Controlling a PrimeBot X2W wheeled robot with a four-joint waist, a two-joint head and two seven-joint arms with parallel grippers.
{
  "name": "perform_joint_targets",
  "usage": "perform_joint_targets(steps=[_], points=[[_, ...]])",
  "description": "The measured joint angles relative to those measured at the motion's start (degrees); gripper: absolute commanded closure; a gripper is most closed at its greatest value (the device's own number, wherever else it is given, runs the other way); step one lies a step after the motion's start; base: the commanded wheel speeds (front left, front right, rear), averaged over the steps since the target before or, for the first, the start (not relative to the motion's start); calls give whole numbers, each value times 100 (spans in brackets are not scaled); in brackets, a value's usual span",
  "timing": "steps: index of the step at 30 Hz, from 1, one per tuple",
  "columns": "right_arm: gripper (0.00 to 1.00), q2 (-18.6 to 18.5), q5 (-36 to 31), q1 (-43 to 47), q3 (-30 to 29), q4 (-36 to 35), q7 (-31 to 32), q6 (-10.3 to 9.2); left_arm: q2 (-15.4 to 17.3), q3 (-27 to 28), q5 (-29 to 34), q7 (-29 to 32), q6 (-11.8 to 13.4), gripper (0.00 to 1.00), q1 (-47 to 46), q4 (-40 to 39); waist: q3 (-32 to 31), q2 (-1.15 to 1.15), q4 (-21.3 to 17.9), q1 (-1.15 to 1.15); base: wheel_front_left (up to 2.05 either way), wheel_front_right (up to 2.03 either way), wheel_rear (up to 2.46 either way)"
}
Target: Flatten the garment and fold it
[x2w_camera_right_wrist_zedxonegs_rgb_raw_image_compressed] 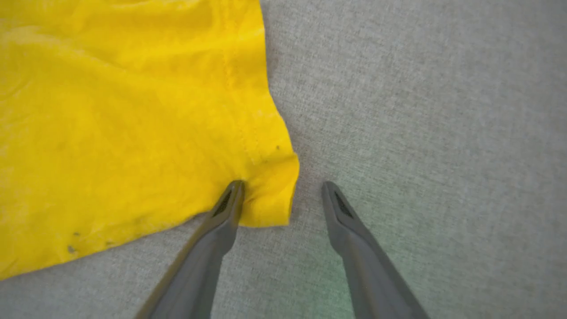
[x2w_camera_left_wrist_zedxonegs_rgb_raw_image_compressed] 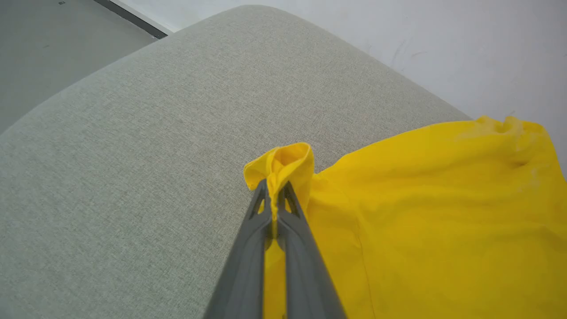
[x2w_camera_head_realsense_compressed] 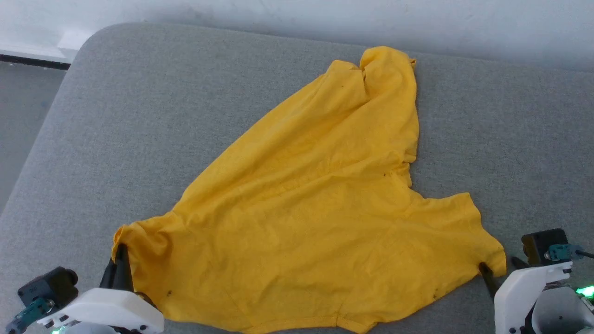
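I see the yellow T-shirt (x2w_camera_head_realsense_compressed: 315,208) lying plain side up on the grey cushion (x2w_camera_head_realsense_compressed: 139,116), its long axis running from my near left to a bunched tip at the far right. In the left wrist view my left gripper (x2w_camera_left_wrist_zedxonegs_rgb_raw_image_compressed: 275,195) pinches a folded corner. In the right wrist view my right gripper (x2w_camera_right_wrist_zedxonegs_rgb_raw_image_compressed: 283,186) stands wide astride the near-right corner, not clamped on it.

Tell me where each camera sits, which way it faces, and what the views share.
Head view: on the head, facing forward and down at the shirt on the cushion; left gripper lower left, right gripper lower right.
Left wrist view: on the left wrist, facing along its shut fingers, pinching a shirt corner, toward the wall.
Right wrist view: on the right wrist, facing down past its open fingers at the shirt's edge.
Shared: all three show shirt and cushion.
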Motion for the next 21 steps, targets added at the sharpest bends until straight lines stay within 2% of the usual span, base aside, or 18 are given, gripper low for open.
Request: perform_joint_targets(steps=[1,5,10,12,16,21], points=[[100,-8,59,0,20,-5,84,-5,1,-3,-7,1,-1,100,0,0,-15,0,4,0,0,0,0],[100,35,132,-2,25,25,65,4,0,-15,-46,26,0,100,23,3,-77,0,2,0,0,0,0],[100,208,55,-19,-171,110,-399,4,-13,-49,-75,-16,-1,100,25,10,-159,0,-19,0,0,0,0],[100,410,58,-154,-424,89,-871,4,-49,-58,-136,-116,-12,100,19,-51,-235,0,-54,0,0,0,0],[100,627,168,-524,-710,-151,-1472,4,-138,-56,-364,-255,-81,100,-74,-314,-362,0,-129,0,0,0,0],[100,711,464,-1127,-860,-601,-1703,4,-218,-75,-702,-331,-144,100,-545,-805,-560,0,-268,0,0,0,0]])
